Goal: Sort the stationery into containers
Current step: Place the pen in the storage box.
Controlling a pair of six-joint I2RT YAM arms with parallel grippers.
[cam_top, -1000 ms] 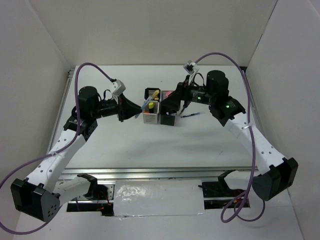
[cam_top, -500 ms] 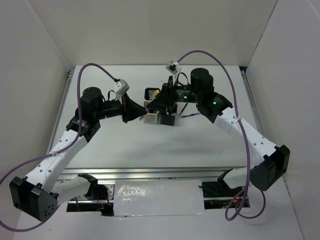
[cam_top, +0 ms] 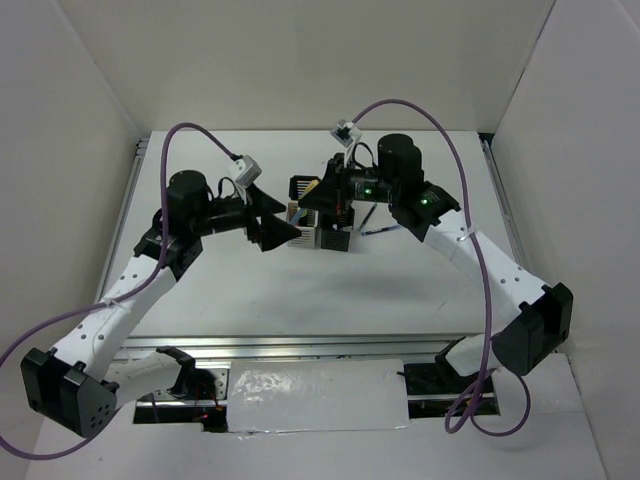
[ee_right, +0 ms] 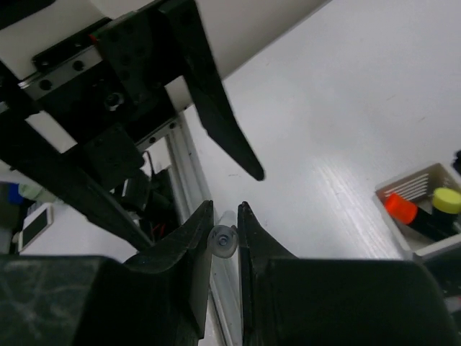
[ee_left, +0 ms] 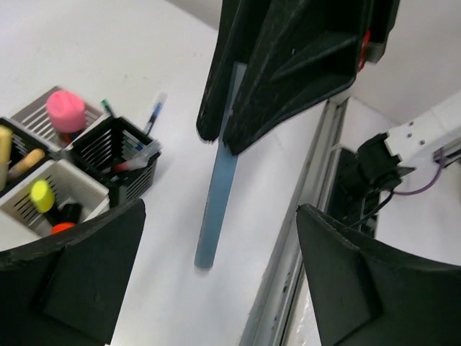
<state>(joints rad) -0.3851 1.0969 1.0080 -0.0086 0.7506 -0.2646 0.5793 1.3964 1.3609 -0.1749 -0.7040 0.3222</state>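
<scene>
A long blue pen [ee_left: 215, 202] is held slanted over the table, with my right gripper [ee_right: 225, 205] shut on its upper end [ee_right: 223, 241]. My left gripper [ee_left: 220, 216] stands wide open around the pen's lower part, its fingers [ee_left: 79, 267] apart from it. In the top view the two grippers meet just left of the containers [cam_top: 302, 241], the left gripper [cam_top: 285, 226] below the right gripper [cam_top: 308, 200]. The cups hold a pink highlighter [ee_left: 65, 108], a yellow highlighter [ee_left: 42, 194], an orange one [ee_right: 400, 207] and thin pens [ee_left: 135, 154].
Two loose pens lie on the table right of the containers. The table's metal front rail [ee_left: 288, 252] runs well away from the left gripper. White walls enclose the table on three sides.
The right gripper moved left to the blue pen and shut on it. The left gripper, which had held the pen, opened wide and let it go.
</scene>
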